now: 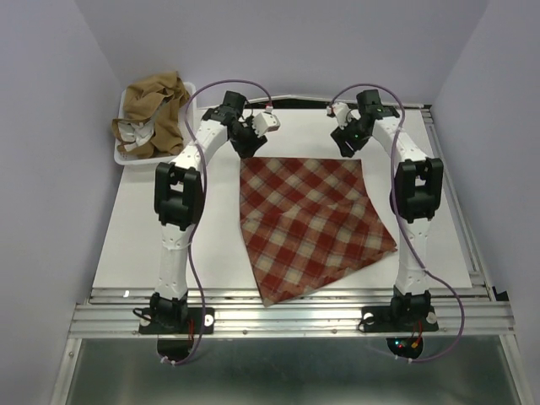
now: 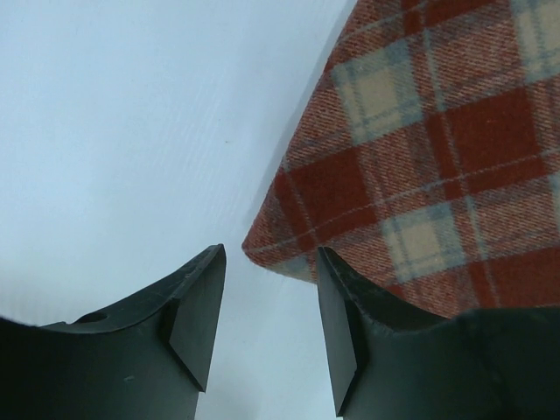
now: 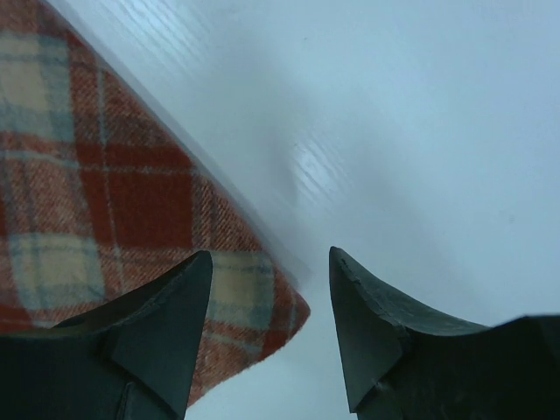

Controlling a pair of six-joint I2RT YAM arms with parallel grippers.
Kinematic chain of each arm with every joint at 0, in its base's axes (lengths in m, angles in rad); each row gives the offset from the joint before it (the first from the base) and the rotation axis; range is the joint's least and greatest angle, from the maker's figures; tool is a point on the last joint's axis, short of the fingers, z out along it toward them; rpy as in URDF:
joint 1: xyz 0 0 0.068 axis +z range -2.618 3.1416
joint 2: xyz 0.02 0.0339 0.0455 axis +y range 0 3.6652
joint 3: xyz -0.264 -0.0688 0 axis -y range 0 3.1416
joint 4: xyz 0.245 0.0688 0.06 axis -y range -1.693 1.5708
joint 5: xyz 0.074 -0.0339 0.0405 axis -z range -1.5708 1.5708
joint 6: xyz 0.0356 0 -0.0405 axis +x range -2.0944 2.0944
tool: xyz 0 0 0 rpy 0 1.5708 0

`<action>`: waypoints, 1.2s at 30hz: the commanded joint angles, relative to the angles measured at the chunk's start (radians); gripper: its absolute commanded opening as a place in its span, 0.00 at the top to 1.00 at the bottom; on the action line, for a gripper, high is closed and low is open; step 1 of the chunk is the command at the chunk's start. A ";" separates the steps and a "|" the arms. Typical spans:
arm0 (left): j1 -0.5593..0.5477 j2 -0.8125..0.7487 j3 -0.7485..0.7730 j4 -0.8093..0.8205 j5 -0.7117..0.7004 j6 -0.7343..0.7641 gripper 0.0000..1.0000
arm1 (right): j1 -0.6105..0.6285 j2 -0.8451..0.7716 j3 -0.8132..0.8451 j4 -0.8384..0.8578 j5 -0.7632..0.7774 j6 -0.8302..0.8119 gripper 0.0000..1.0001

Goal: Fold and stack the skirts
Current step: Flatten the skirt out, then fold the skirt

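The red-and-cream plaid skirt (image 1: 310, 224) lies flat on the white table, part folded, its near corner over the front rail. My left gripper (image 1: 247, 143) is open just above its far left corner (image 2: 289, 249), which lies just beyond the fingertips. My right gripper (image 1: 348, 145) is open at the far right corner (image 3: 280, 315), which lies between the jaws near the right finger. Neither holds cloth. The tan-brown skirts (image 1: 150, 114) with white lining lie bunched in a heap at the far left.
A white plastic tray (image 1: 126, 159) holds the tan heap at the table's far left corner. Metal rails (image 1: 295, 308) run along the near edge and the right side. Lilac walls close in left, right and back.
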 commanded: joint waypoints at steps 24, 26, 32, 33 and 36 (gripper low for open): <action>0.040 0.213 0.152 -0.029 0.024 0.088 0.39 | -0.038 0.112 -0.095 -0.063 -0.025 -0.145 0.70; 0.040 0.210 0.138 -0.050 0.040 0.100 0.40 | -0.038 0.111 -0.101 -0.063 -0.024 -0.147 0.78; 0.041 0.216 0.127 -0.125 0.071 0.150 0.63 | -0.038 0.104 -0.098 -0.063 -0.010 -0.144 0.99; 0.043 0.221 0.127 -0.134 0.071 0.154 0.70 | -0.038 0.103 -0.098 -0.062 -0.009 -0.147 0.99; 0.043 0.228 0.133 -0.154 0.061 0.160 0.89 | -0.038 0.089 -0.101 -0.051 -0.004 -0.130 0.99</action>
